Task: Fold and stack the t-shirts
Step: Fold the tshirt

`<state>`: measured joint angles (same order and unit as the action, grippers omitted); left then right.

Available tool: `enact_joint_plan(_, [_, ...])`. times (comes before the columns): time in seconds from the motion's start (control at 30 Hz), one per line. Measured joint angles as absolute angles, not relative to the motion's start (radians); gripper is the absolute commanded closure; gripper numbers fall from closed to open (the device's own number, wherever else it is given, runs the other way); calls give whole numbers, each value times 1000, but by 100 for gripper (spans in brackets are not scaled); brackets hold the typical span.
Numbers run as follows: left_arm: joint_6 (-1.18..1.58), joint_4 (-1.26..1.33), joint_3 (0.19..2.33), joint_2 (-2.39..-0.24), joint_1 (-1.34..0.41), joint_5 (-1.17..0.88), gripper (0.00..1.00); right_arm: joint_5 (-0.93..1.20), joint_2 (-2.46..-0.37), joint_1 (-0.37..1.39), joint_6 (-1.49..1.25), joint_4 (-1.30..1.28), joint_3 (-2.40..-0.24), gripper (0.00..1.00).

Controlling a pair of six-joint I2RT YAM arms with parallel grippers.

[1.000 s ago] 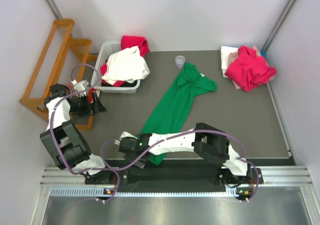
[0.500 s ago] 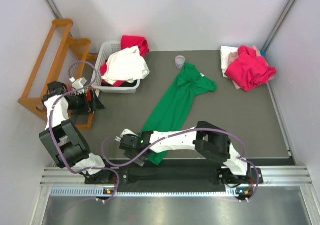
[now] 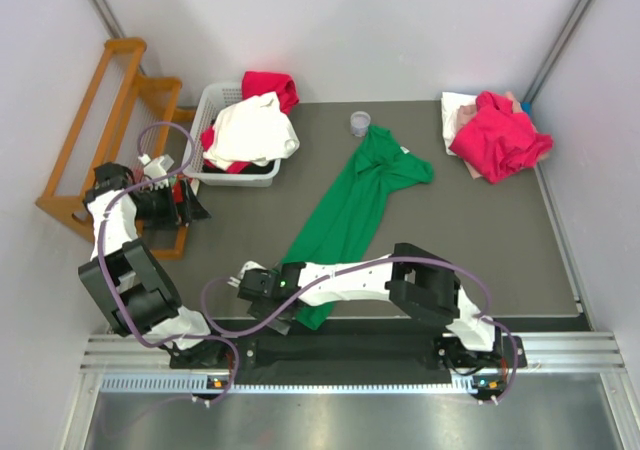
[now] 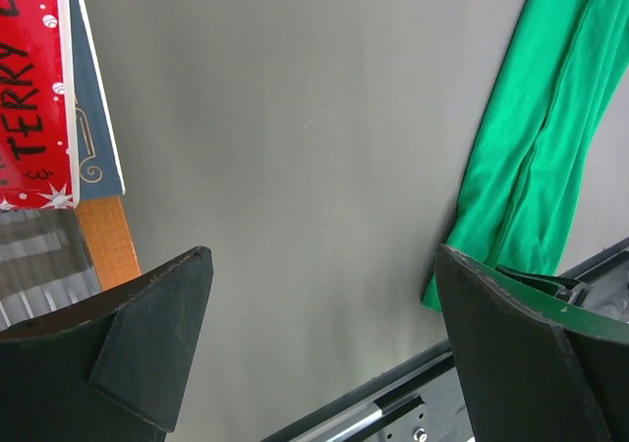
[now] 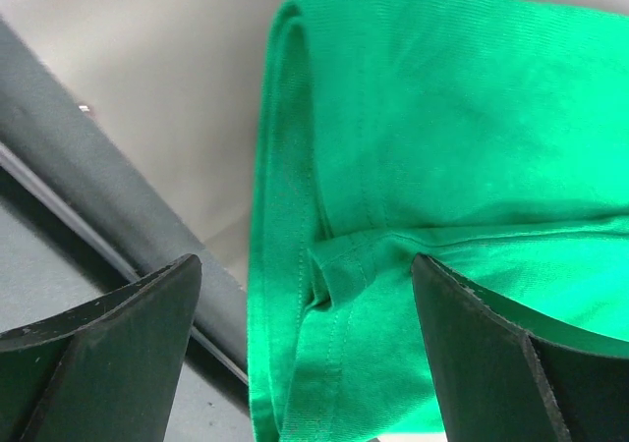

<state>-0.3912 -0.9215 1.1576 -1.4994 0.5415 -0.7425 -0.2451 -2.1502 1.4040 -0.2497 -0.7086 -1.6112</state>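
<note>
green t-shirt (image 3: 352,205) | long diagonal strip on the table (image 3: 230,235), collar far, hem at near edge | right gripper (image 5: 305,275) has crept near-left over the hem corner, jaws apart astride the doubled fabric, gripping nothing | left gripper (image 4: 322,265) wide open, idle at left | likely a hem pinch next; folding barely begun

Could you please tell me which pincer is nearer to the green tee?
Right. The right pincer is open directly over the green tee's near end at the table edge. The left pincer is open well off to the tee's left, beside the wooden rack.
</note>
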Motion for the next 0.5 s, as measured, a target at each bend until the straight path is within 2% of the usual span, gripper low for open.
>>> enact_joint_plan(0.17, [-398, -932, 1158, -1499, 545, -744, 1, -242, -2181, 1417, -221, -749, -1660, 16])
enact_joint_plan(0.27, [-405, -941, 1158, -1499, 548, -745, 1, -260, -2202, 1430, -204, -772, -1690, 29])
enact_joint_plan(0.3, [-408, -944, 1158, -1499, 548, -745, 1, -270, -2206, 1433, -200, -776, -1695, 39])
enact_joint_plan(0.4, [-419, -950, 1158, -1499, 552, -746, 1, -288, -2208, 1435, -191, -778, -1699, 57])
enact_joint_plan(0.5, [-424, -955, 1159, -1499, 557, -748, 1, -285, -2208, 1446, -187, -778, -1702, 59])
